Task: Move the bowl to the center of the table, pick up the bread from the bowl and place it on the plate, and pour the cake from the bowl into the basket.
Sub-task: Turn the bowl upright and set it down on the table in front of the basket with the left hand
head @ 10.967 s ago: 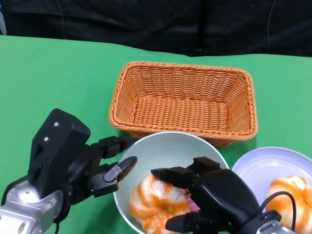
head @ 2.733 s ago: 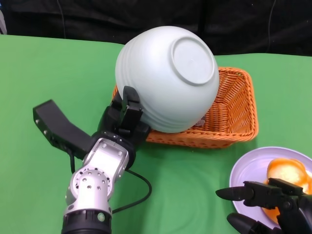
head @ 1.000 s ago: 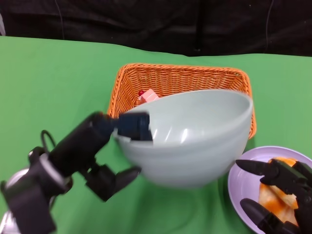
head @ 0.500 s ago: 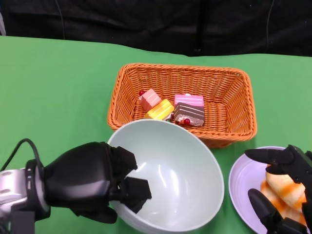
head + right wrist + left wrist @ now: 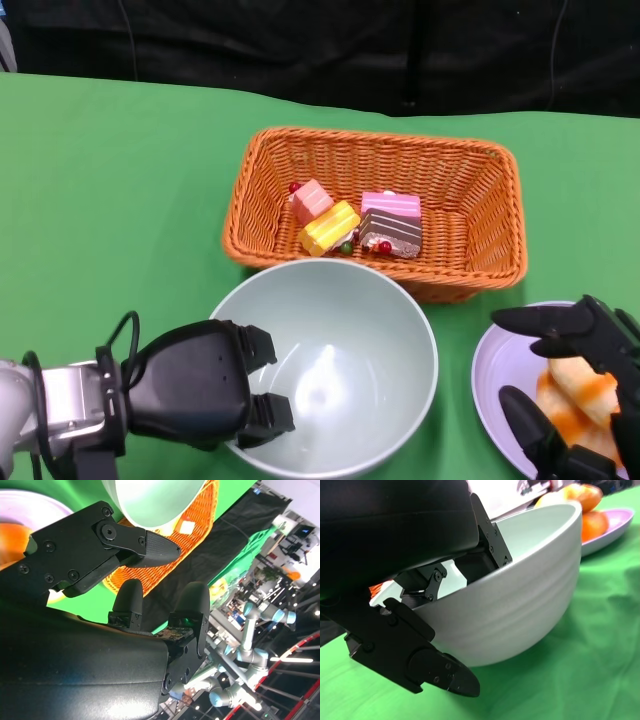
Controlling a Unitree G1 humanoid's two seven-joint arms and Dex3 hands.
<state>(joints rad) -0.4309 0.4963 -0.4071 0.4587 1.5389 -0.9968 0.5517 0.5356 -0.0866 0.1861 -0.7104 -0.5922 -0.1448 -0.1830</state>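
The pale, empty bowl (image 5: 335,345) sits upright near the table's front, just before the basket. My left hand (image 5: 195,385) grips its rim on the left side, fingers inside and outside the wall (image 5: 435,580). Several cake pieces, pink (image 5: 312,200), yellow (image 5: 330,228) and pink-and-chocolate (image 5: 390,225), lie in the orange wicker basket (image 5: 485,215). Orange bread (image 5: 578,400) lies on the purple plate (image 5: 493,365) at the front right. My right hand (image 5: 600,335) hovers over the plate and bread with fingers spread, holding nothing.
Green cloth covers the table (image 5: 120,200), with open cloth to the left of the basket. A black curtain (image 5: 300,40) closes off the far edge. Basket, bowl and plate stand close together from the middle to the front right.
A second ago the bowl was tilted in the air in front of the basket. It has since come down level near the table's front, still in my left hand. The right hand barely moved.
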